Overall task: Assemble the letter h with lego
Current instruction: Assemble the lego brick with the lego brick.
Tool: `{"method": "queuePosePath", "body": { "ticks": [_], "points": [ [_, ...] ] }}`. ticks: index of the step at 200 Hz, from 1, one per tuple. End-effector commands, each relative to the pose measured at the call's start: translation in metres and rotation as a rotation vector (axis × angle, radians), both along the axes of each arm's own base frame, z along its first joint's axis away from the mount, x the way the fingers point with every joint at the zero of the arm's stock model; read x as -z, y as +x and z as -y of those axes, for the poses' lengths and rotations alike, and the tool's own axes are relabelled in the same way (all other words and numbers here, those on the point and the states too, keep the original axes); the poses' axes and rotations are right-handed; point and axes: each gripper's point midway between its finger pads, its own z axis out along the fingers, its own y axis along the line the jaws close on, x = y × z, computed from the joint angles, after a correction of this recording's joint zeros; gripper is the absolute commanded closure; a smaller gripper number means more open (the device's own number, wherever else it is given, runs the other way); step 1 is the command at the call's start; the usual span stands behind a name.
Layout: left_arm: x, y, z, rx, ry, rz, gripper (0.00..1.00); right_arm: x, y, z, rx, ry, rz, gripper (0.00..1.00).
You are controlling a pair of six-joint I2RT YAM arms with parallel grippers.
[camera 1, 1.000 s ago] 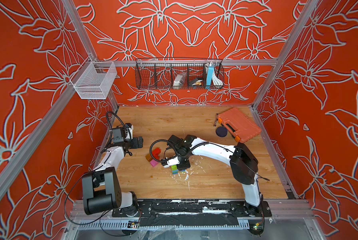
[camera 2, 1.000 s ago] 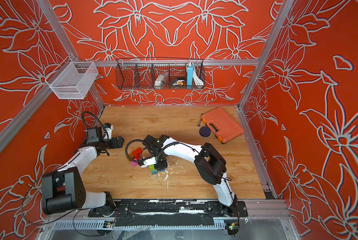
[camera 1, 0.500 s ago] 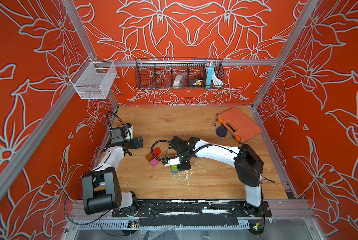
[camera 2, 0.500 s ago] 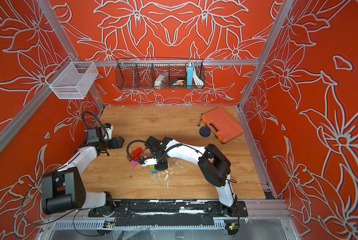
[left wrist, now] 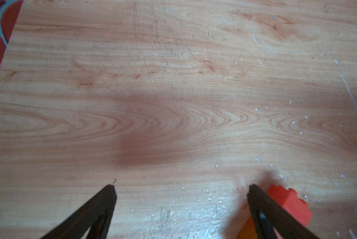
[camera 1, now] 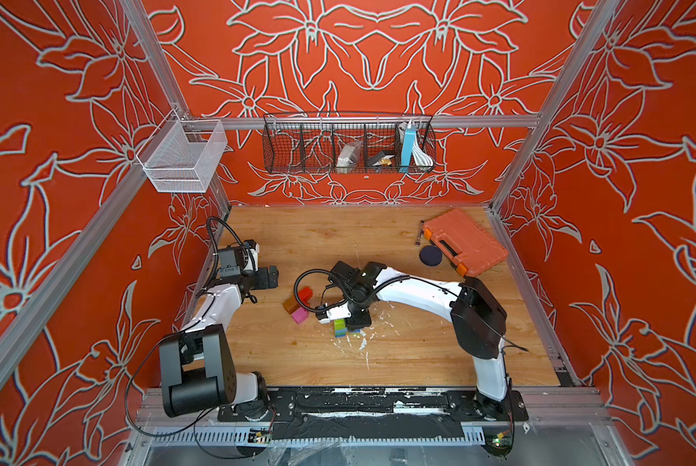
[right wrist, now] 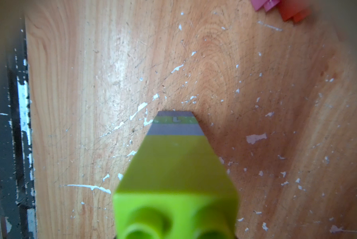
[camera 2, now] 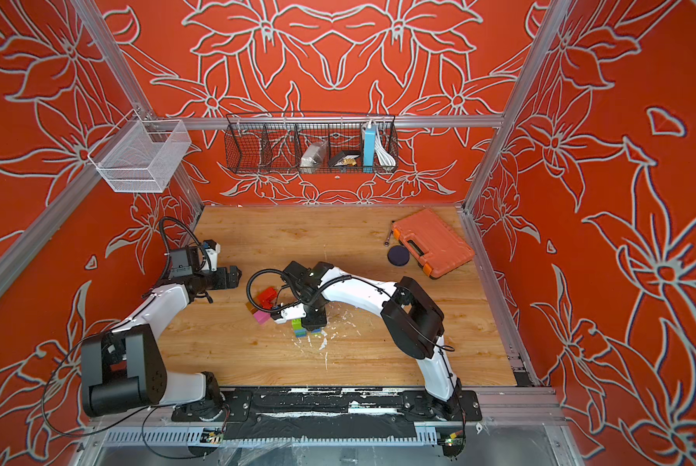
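A short lego stack (camera 1: 340,327) (camera 2: 299,327) stands mid-table, with a lime green brick (right wrist: 176,165) on top and blue lower down. My right gripper (camera 1: 344,318) reaches down onto it and is shut on the lime green brick; its fingers are hidden in the right wrist view. A red brick (camera 1: 305,295), a brown brick (camera 1: 290,304) and a pink brick (camera 1: 300,316) lie loose just left of the stack. My left gripper (camera 1: 271,277) (left wrist: 181,189) hovers open and empty further left. The red brick (left wrist: 287,202) lies beside one of its fingertips (left wrist: 254,192).
An orange tool case (camera 1: 465,242) lies at the back right, with a dark disc (camera 1: 430,255) and a small metal tool (camera 1: 420,238) beside it. Two wire baskets (camera 1: 348,145) (camera 1: 181,155) hang on the walls. White flecks mark the wood around the stack.
The right arm's wrist has shifted slightly to the right over the stack and its elbow has swung a little. The left arm and the loose bricks have stayed put.
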Motion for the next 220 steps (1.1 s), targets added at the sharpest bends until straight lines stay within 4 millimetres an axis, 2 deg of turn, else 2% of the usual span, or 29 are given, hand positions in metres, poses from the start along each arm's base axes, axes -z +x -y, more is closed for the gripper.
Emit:
{"method": "queuePosePath", "body": {
  "ticks": [1, 31, 59, 91, 148, 189, 220],
  "points": [
    [-0.005, 0.004, -0.002, 0.002, -0.001, 0.008, 0.01, 0.031, -0.023, 0.030, -0.052, -0.118, -0.121, 0.79],
    [-0.004, 0.003, -0.002, -0.001, 0.000, 0.005, 0.00, 0.027, -0.021, 0.025, -0.038, -0.082, -0.101, 0.78],
    [-0.004, 0.003, -0.002, 0.000, 0.000, 0.006, 0.00, 0.029, -0.005, 0.019, 0.052, -0.057, -0.004, 0.73],
    [-0.004, 0.003, -0.003, -0.002, 0.002, 0.005, 0.00, 0.025, -0.015, 0.005, 0.063, -0.022, -0.028, 0.75],
    [-0.005, 0.003, -0.003, -0.004, 0.006, 0.007, 0.00, 0.028, -0.015, 0.013, 0.007, -0.129, -0.025, 0.76],
    [-0.005, 0.003, -0.003, -0.005, 0.006, 0.007, 0.00, 0.023, -0.021, 0.008, -0.042, -0.091, -0.041, 0.75],
    [-0.005, 0.003, -0.004, -0.009, 0.009, 0.005, 0.00, 0.010, -0.020, 0.003, -0.041, -0.051, -0.028, 0.75]
  ]
}}
